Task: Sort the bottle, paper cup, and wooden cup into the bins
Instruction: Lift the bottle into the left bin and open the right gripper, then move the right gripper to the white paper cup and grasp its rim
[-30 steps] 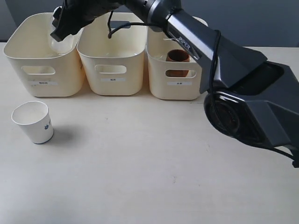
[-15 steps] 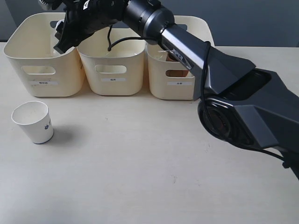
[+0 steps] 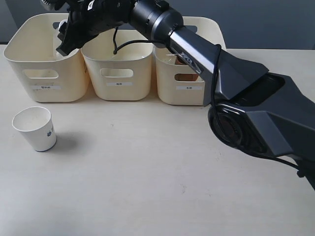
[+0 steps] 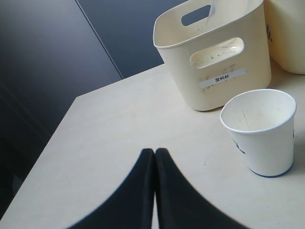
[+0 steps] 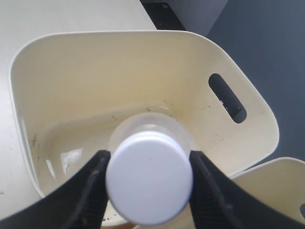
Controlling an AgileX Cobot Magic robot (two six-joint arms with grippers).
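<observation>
Bright, even light; the paper cup [image 3: 34, 129] throws a soft shadow across the desk [image 3: 147, 187]; the bottle [image 5: 149, 183] looks slightly soft close-up.

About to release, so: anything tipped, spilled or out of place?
Nothing stands out. The bottle hangs upright in the right gripper over the left bin, the wooden cup sits in the right bin, and the paper cup stands upright on the table. Only dark specks and pale patches mark the left bin's floor.

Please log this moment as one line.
right gripper: bottle held over leftmost bin | paper cup: on table | wooden cup: in rightmost bin
</observation>
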